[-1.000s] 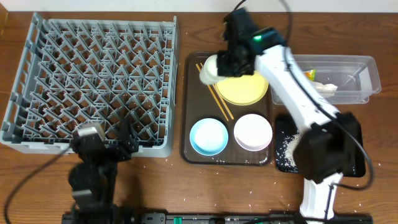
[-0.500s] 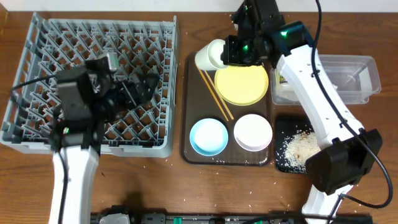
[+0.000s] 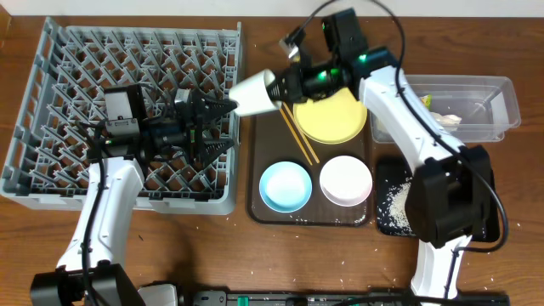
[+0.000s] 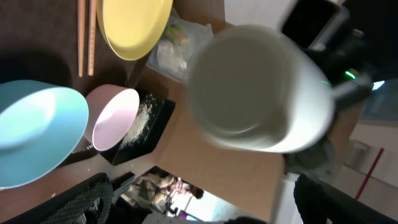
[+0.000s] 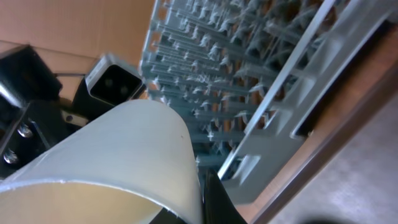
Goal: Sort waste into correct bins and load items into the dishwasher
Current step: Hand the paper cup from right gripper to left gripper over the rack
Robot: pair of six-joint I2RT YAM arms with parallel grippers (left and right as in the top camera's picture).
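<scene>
Wooden table. Grey rack, left: empty. White cup: aloft at rack's right edge, pinched sideways by right gripper. Left gripper: spread wide, empty, facing cup. Plate, blue bowl, white bowl, chopsticks: awaiting loading.

The cup is plain white. On the dark brown tray are a yellow plate, a light-blue bowl, a white bowl and pale tan chopsticks. Left of that tray is a grey lattice rack. Right of it, white rice speckles a black tray.
</scene>
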